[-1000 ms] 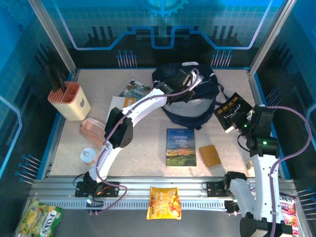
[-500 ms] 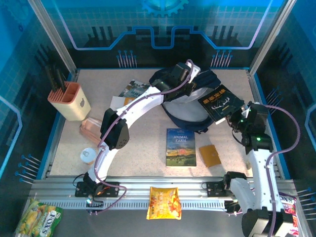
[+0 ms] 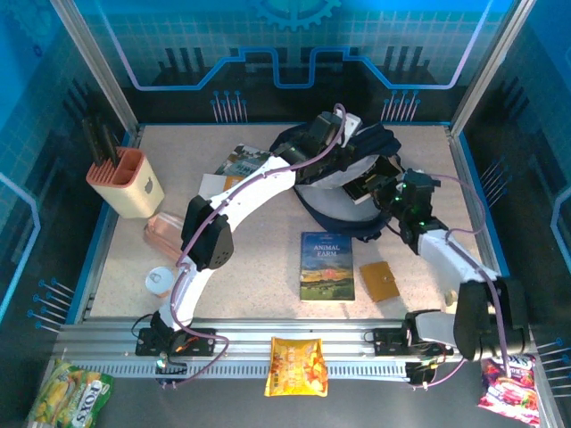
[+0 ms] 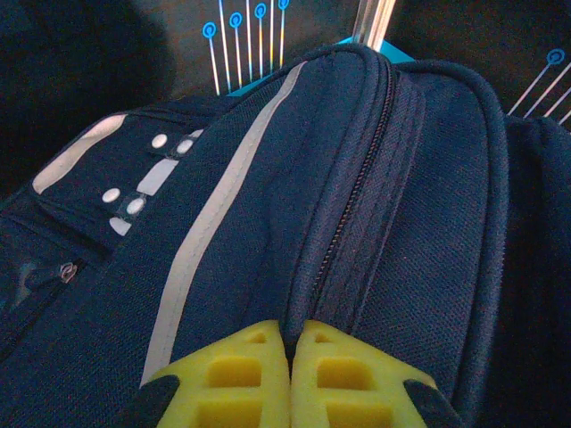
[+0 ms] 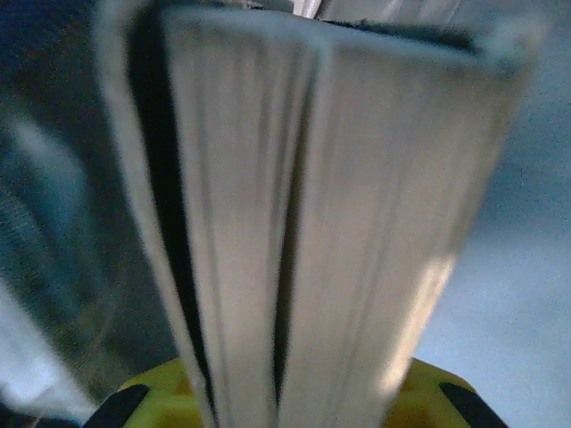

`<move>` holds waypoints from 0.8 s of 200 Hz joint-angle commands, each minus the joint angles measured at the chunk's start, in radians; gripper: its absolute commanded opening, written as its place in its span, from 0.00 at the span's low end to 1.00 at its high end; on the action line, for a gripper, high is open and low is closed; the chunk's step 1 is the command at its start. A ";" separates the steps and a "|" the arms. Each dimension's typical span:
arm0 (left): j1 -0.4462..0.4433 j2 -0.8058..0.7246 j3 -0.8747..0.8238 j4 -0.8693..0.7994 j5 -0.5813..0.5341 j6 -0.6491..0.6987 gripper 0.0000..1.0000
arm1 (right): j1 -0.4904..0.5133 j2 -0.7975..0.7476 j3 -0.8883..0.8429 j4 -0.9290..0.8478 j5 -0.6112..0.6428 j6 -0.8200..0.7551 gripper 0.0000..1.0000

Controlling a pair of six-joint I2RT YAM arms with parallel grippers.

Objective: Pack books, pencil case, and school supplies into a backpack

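Left wrist: left claw is closed, yellow pads pressed together. The backpack fabric fold beside the zip is pinched between them. A white trim line runs up the navy panel left of the zip.

Right wrist: right claw is clamped on the black book. The book stands upright between my yellow fingers, page edges toward the lens, blurred.

Top external, locations:
- Backpack sits at the far middle of the counter. My left claw is at its far top edge.
- Black book is off the counter, at the backpack's right side, right by the edge my left claw grips. Can't tell whether its far end is inside the bag or just touching the fabric.
- Animal Farm book lies flat, cover up, just in front of the backpack.
- Tan square piece lies just right of it, not touching.
- Green-and-white book lies left of the backpack, partly under my left arm.

Other stuff:
- Peach holder with black tools stands far left, pink box near it.
- Small white round item sits in front of the pink box.
- Yellow snack bag lies on the near rail.
- Green-yellow bag lies bottom left, pink bag bottom right, both off the counter.
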 commanded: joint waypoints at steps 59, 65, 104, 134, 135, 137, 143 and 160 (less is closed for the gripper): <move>-0.007 -0.148 0.001 0.141 0.008 -0.046 0.00 | 0.074 0.439 0.174 0.473 0.118 0.022 0.13; -0.006 -0.149 -0.001 0.141 0.008 -0.047 0.00 | 0.075 0.468 0.185 0.499 0.112 0.025 0.14; -0.006 -0.147 -0.001 0.138 0.013 -0.057 0.00 | 0.090 0.648 0.286 0.558 0.089 0.095 0.19; -0.005 -0.150 -0.001 0.129 0.011 -0.056 0.00 | 0.091 0.688 0.342 0.533 0.069 0.109 0.29; -0.005 -0.150 -0.001 0.129 0.011 -0.056 0.00 | 0.090 0.688 0.343 0.530 0.069 0.109 0.30; -0.005 -0.150 -0.001 0.129 0.010 -0.055 0.00 | 0.090 0.687 0.346 0.524 0.067 0.109 0.31; -0.006 -0.149 -0.001 0.127 0.008 -0.056 0.00 | 0.090 0.685 0.349 0.508 0.066 0.105 0.35; -0.004 -0.146 -0.003 0.126 0.005 -0.053 0.00 | 0.087 0.652 0.343 0.422 0.051 0.107 0.50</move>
